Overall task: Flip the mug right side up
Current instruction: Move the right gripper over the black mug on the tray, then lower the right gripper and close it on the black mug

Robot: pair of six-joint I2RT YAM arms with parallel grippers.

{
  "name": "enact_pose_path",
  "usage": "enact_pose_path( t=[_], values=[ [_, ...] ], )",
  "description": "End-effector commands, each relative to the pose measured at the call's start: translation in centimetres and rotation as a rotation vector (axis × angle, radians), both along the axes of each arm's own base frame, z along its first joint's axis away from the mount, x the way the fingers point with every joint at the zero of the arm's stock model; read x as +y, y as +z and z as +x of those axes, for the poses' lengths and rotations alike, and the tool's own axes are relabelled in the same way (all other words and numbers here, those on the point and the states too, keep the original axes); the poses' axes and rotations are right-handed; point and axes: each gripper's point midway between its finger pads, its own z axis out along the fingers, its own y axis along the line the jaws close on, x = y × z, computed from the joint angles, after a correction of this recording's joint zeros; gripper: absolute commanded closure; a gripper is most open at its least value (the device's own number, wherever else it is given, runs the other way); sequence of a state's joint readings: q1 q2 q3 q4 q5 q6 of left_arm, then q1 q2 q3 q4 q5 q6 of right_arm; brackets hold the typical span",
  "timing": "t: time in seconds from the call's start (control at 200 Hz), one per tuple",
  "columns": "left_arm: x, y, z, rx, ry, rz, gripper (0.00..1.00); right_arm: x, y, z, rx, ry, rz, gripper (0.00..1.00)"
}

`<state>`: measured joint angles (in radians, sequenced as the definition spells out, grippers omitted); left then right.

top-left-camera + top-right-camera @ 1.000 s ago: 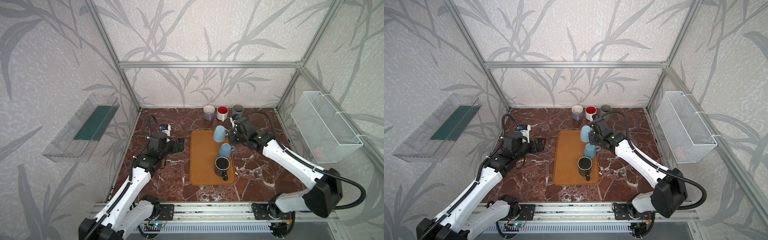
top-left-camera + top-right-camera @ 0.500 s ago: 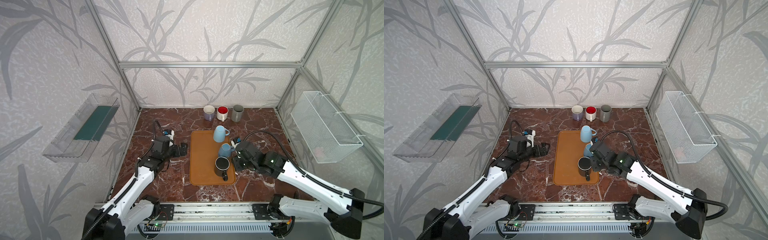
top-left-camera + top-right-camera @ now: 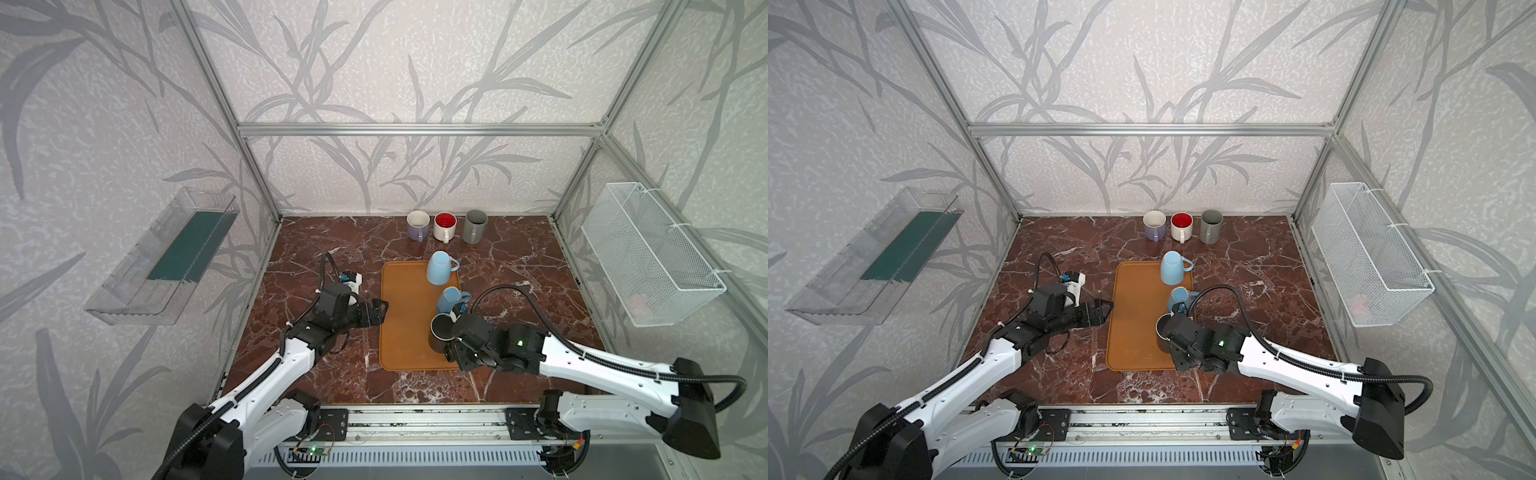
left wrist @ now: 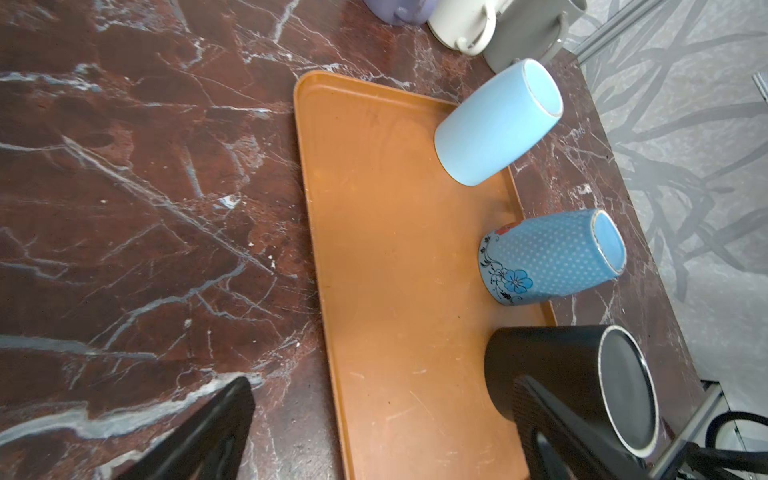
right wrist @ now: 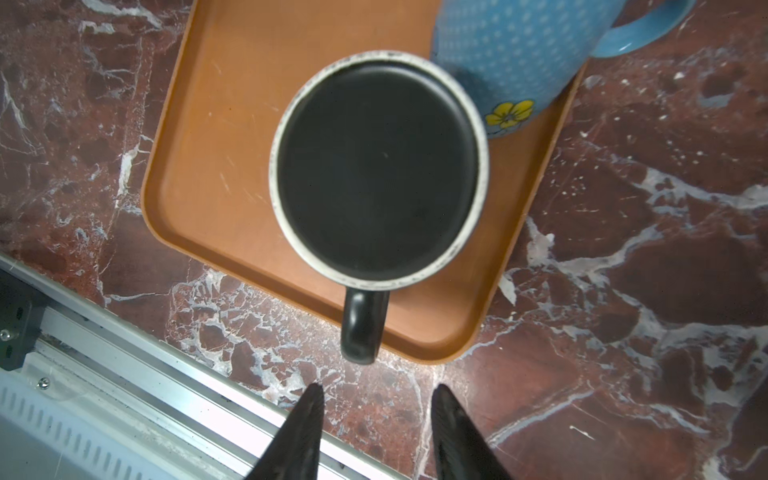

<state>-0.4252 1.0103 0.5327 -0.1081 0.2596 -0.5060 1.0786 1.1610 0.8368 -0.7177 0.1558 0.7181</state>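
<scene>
Right gripper [image 5: 378,390] is held parted and empty over the 6 o'clock worktop [image 5: 257,365] edge, just short of the black mug [image 5: 378,166]. That mug is stood inverted in the tray [image 5: 199,166] at 5 o'clock, with room at 9 o'clock.

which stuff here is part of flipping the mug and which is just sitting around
In the job: black mug, upside down on the orange tray; right gripper, open near its handle; maybe light blue mug and dotted blue mug, also upside down.

Lying about: lavender mug, red-lined mug, grey mug, all upright; wire basket; clear bin; left gripper, open, empty.
</scene>
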Motion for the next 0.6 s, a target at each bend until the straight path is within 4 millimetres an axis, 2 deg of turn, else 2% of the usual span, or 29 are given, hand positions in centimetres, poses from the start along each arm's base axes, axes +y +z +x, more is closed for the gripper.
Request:
enact_pose_path(
  t=[0.0, 0.275, 0.595],
  values=[
    [-0.4, 0.6, 0.0, -0.026, 0.003, 0.002, 0.02, 1.2, 0.3, 0.2, -0.001, -0.014, 0.033, 0.53],
    [-0.8, 0.8, 0.0, -0.025, -0.007, 0.021, 0.02, 1.4, -0.8, 0.7, 0.006, -0.03, -0.022, 0.51],
    [-0.7, 1.2, 0.0, -0.028, -0.007, 0.042, 0.02, 1.9, -2.0, 1.3, 0.016, -0.038, -0.083, 0.54]
  ],
)
